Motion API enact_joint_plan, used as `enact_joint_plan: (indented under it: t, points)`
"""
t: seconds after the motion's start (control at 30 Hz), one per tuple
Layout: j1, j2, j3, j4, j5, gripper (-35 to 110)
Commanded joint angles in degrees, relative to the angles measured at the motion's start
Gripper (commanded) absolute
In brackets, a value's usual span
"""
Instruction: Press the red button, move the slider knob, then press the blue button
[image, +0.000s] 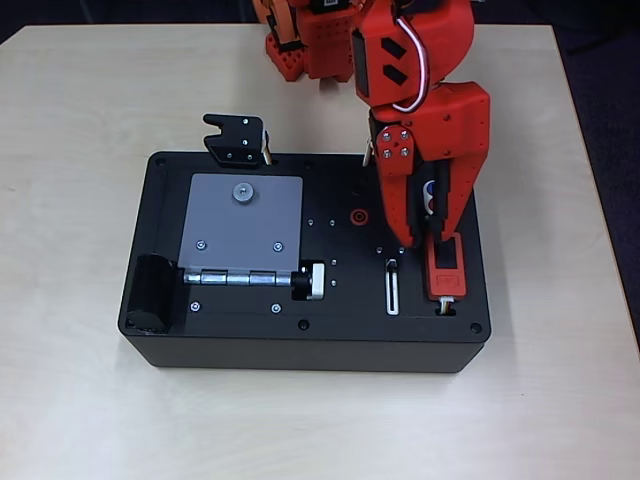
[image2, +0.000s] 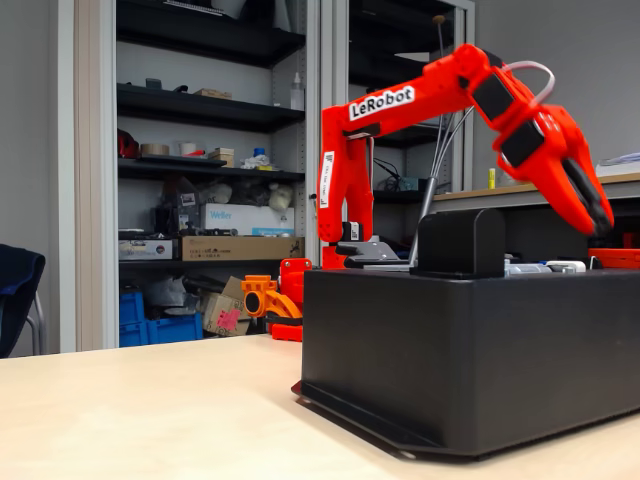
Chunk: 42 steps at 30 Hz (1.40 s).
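From my remote seat, nearest the overhead camera's lower edge lies the pale wood-grain worktop, carrying the black rectangular task box. On its top, toward the front right, I see the slim white-rimmed slot with the tiny dark slider knob sitting at its far end. Just right of that is an orange-red rectangular block with a dark screen. To the left sits a grey metal hinged plate with a silver knurled knob near the middle of its back edge. Further back is a red ring-shaped socket with a dark centre.

The orange-red claw hangs over the right part of the box, its tips just behind the orange-red block. Between its fingers I can make out a white oval surround with a spot of blue, the blue button, and a sliver of red just below it, the red button; both are mostly covered. Whether a fingertip touches either I cannot tell, but the claw is nearly closed.

In the fixed view, the arm bears a white label reading "LeRobot". On the shelves behind, a white box carries blue lettering, too blurred to read with certainty.
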<state>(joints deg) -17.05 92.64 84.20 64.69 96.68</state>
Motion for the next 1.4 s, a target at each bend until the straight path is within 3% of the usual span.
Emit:
enact_joint_plan:
  t: [0.0, 1.37]
  points:
    - [0.4, 0.3, 0.6, 0.1, 0.7, 0]
    - [6.8, 2.5, 11.2, -5.6, -0.1, 0]
